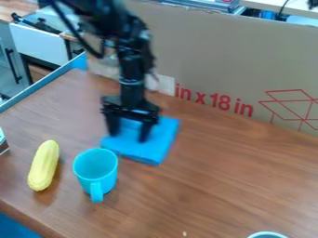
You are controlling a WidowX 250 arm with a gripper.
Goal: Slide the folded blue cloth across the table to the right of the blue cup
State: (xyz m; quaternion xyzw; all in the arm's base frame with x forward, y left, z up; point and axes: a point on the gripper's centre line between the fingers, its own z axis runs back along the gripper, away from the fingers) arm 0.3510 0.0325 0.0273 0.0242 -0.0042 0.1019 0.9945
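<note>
The black gripper (129,134) hangs down over a folded blue cloth (149,148), in the upper middle of the camera view. Its two fingers stand apart, with blue cloth visible between them; whether the tips touch the cloth I cannot tell. In front of the cloth and slightly left stands a turquoise mug (96,172), upright, its handle facing the near side. Left of the mug lies a yellow corn-like object (44,165), lengthwise.
A large cardboard panel (223,60) stands along the back of the wooden table (248,181). At the bottom right edge shows the rim of a white cup (267,234). Part of a box-like object (3,143) shows at the left edge.
</note>
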